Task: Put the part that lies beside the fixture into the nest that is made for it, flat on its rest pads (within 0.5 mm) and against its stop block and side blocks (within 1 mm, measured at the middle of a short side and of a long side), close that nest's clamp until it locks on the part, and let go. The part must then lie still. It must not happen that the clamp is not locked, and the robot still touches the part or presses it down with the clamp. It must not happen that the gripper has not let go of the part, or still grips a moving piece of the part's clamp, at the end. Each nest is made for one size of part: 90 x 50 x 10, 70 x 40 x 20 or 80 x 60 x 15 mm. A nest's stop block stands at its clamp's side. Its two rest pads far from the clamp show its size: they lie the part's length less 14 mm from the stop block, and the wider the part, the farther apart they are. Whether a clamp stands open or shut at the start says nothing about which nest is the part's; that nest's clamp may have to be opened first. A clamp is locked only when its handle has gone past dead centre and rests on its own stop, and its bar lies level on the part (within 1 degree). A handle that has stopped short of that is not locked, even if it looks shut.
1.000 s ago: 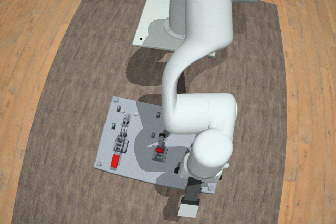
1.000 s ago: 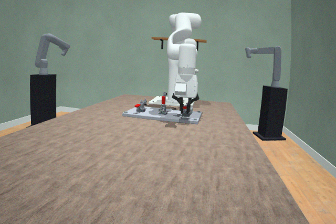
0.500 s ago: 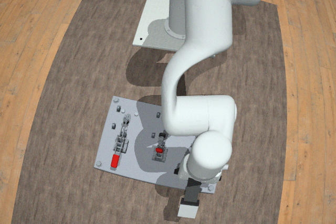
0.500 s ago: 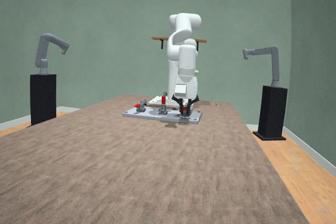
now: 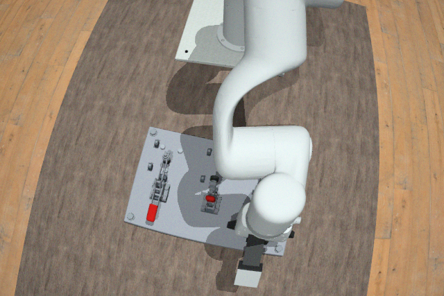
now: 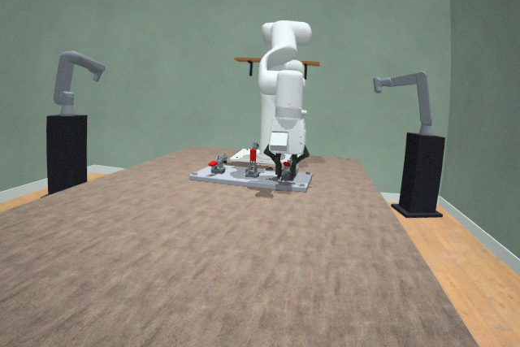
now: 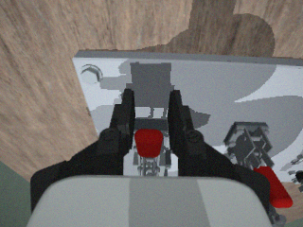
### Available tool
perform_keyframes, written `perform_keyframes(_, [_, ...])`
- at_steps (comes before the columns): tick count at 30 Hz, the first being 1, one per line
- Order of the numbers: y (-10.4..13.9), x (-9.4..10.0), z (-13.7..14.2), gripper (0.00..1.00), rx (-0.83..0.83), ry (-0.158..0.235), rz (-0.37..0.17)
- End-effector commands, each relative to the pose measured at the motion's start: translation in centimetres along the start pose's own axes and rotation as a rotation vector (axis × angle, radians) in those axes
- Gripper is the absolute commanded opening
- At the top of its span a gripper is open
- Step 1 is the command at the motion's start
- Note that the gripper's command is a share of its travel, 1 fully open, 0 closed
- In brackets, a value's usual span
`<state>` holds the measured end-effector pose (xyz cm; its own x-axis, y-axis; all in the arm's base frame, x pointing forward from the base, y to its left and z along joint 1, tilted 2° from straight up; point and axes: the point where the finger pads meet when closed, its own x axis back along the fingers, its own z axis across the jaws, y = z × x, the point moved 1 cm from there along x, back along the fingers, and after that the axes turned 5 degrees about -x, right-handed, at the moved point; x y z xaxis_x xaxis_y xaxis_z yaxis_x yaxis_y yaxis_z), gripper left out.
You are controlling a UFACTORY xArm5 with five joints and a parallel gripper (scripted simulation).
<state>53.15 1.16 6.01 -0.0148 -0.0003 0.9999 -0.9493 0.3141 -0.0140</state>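
Observation:
The grey fixture plate (image 5: 139, 192) (image 6: 218, 178) (image 7: 237, 80) carries three toggle clamps with red handles. My gripper (image 6: 288, 169) (image 7: 151, 102) is down over the right clamp near the plate's front right corner. Its black fingers stand on either side of that clamp's red handle (image 6: 287, 163) (image 7: 149, 142), with a narrow gap on each side, so it is open. The middle clamp's handle (image 5: 209, 198) (image 6: 253, 153) stands upright. The left clamp's handle (image 5: 152, 213) (image 6: 212, 162) lies flat. The arm hides the right nest in the overhead view. I cannot make out the part in any view.
The arm's white base plate (image 5: 200, 23) lies behind the fixture. Small stop and side blocks (image 5: 156, 143) and round pads stand on the plate's far side. Two black pedestals (image 6: 66, 152) (image 6: 421, 173) with camera arms stand off the table at left and right.

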Motion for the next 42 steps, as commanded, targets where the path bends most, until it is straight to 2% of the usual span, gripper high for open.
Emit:
perform_keyframes(1, [-0.4,0.4,-0.2,0.47,0.001,-0.004,0.012])
perform_keyframes(29, [-0.4,0.6,-0.2,0.47,0.001,-0.004,0.012])
perform_keyframes(34, [-0.4,1.1,-0.2,0.47,0.001,-0.004,0.012])
perform_keyframes(42, [-0.3,4.1,-0.2,0.47,0.001,-0.004,0.012])
